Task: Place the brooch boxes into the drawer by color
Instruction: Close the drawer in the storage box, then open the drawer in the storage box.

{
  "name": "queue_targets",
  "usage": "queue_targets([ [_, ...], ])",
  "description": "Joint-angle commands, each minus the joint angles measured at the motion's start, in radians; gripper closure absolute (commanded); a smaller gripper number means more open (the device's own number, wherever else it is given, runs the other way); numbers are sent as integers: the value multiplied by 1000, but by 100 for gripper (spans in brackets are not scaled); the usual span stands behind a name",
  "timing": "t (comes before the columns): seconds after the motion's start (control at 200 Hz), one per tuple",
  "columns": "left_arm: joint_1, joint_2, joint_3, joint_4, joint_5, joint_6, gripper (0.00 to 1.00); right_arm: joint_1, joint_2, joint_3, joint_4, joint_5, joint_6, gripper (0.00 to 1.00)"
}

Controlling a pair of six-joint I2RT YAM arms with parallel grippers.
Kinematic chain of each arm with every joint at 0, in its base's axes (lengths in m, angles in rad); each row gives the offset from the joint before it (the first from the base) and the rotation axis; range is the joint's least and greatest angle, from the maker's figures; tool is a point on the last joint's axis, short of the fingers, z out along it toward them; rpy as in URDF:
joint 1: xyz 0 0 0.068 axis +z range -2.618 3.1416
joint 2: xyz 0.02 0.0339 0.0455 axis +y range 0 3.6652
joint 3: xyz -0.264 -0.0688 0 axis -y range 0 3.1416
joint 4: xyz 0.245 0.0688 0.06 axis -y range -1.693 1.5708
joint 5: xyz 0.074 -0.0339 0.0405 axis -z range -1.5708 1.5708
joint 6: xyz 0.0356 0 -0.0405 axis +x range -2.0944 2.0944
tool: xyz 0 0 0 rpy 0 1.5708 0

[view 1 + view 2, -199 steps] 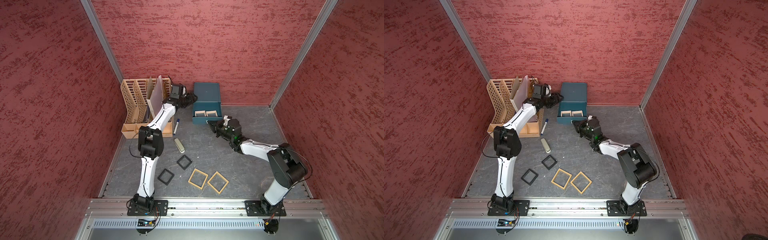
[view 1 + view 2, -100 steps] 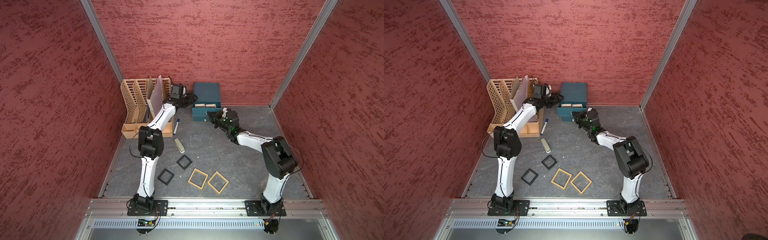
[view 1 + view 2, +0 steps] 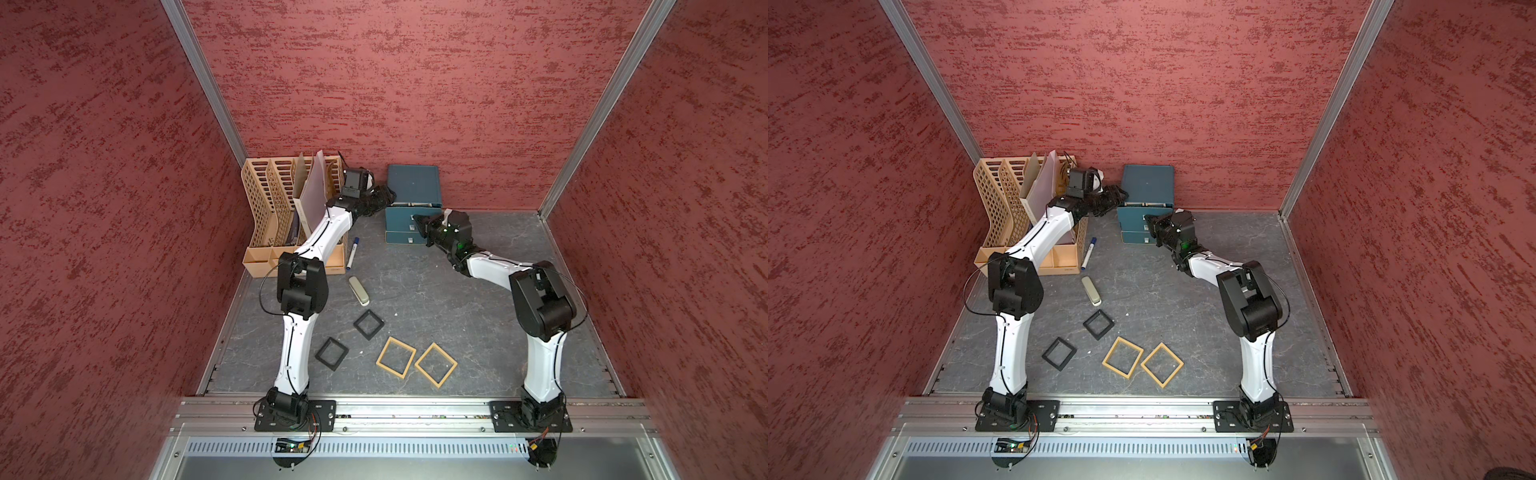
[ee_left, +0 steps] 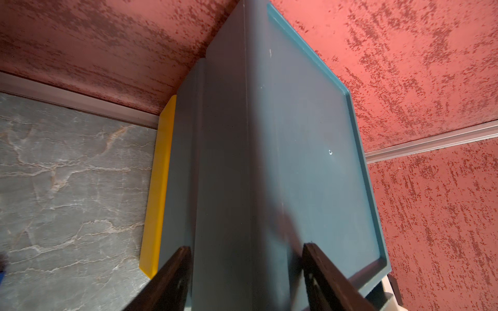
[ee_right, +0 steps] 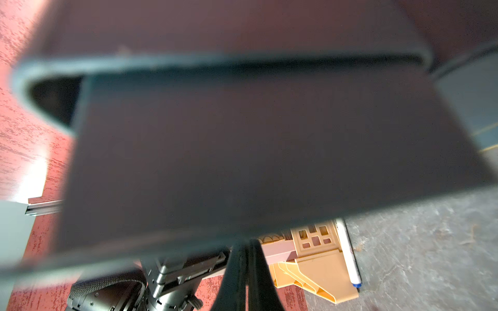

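Observation:
The drawer (image 3: 413,183) is a dark teal chest at the back wall. Its top tray is pushed almost fully in, and a pale sliver of brooch boxes (image 3: 411,204) shows in the gap. My right gripper (image 3: 417,220) is shut, with its tips against the top tray's front, which fills the right wrist view (image 5: 242,148). My left gripper (image 3: 384,199) grips the chest's front left top corner; its fingers (image 4: 186,253) straddle that edge. Two black brooch boxes (image 3: 368,324) (image 3: 331,353) and two tan ones (image 3: 396,357) (image 3: 436,365) lie on the floor near the front.
A beige slotted file rack (image 3: 274,199) holding sheets stands at the back left. A blue-capped marker (image 3: 352,253) and a grey-green block (image 3: 358,291) lie beside it. A yellow strip (image 4: 159,188) shows along the chest's base. Red walls close in on three sides.
The top drawer, open with two pale boxes showing, has slid back almost shut. My shut right gripper followed it toward the back wall. The left arm stayed put.

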Motion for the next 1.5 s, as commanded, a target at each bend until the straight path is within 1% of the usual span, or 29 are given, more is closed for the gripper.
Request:
queue_targets([
  [0.0,-11,-7,-9,-40,-8,1,32,-16,29,37,23,34,26,100],
  [0.17,-15,-10,-9,-44,-11,2,32,-22,65,97,-22,20,31,100],
  [0.461,-20,-18,-20,-38,-14,3,32,-27,99,109,-26,18,62,100],
  [0.541,-22,-19,-24,-36,-14,0,32,-31,100,110,-23,1,62,87],
  [0.646,-22,-19,-23,-33,-15,-2,32,-30,67,72,10,-25,53,58],
  [0.716,-20,-18,-24,-31,-14,-2,32,-30,17,24,30,-35,34,42],
  [0.822,-19,-19,-27,-30,-13,1,32,-30,-73,-77,67,-60,2,28],
  [0.887,-18,-19,-28,-27,-11,6,32,-25,-119,-149,85,-73,-5,24],
  [0.952,-17,-19,-28,-25,-10,5,32,-23,-141,-220,125,-77,8,23],
  [1.017,-17,-18,-28,-22,-10,4,32,-24,-123,-256,178,-81,19,23],
  [1.077,-17,-18,-29,-21,-10,4,32,-25,-84,-251,204,-95,21,25],
  [1.187,-17,-19,-27,-20,-9,1,32,-25,-1,-203,225,-121,22,26],
  [1.262,-17,-20,-27,-20,-9,-2,32,-25,36,-182,233,-117,26,29],
  [1.337,-17,-20,-27,-17,-7,-3,32,-25,59,-161,235,-108,23,35],
  [1.498,-17,-17,-25,-13,-7,-5,32,-24,104,-101,180,-105,17,44],
])
